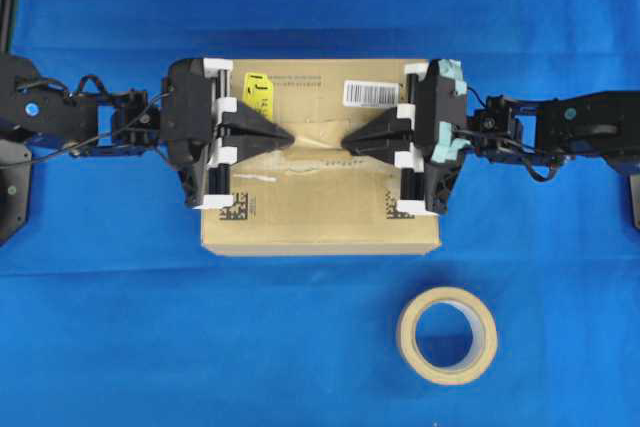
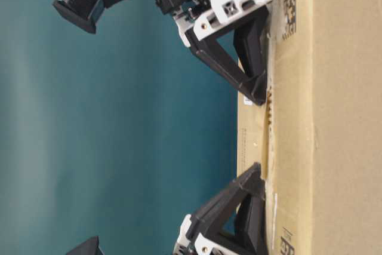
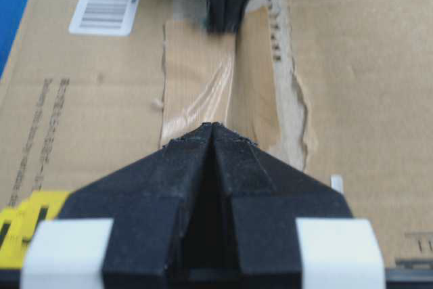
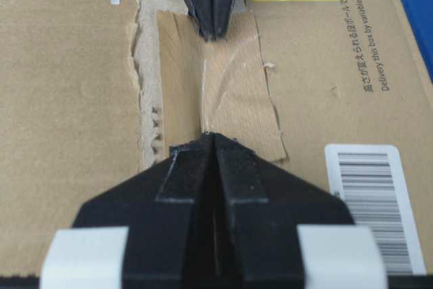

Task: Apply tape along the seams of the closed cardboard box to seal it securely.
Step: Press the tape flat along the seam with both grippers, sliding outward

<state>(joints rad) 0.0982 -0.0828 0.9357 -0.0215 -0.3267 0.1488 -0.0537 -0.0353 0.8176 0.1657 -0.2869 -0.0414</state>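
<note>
tape (image 4: 233, 96): mid box (image 1: 320, 217) top, beside the seam (image 3: 298, 99).
left gripper (image 1: 290, 135): jaws together, tip on one tape end.
right gripper (image 1: 348, 139): same, other end.
tip: press flat, rub outward; wrinkles need smoothing.

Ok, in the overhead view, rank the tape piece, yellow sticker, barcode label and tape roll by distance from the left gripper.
1. The tape, at the left gripper, whose jaws are shut, mid-box.
2. Yellow sticker, just behind the tip, at the box's far edge.
3. Barcode label, on the right half of the box.
4. Tape roll, off the box, on the blue cloth.
</note>
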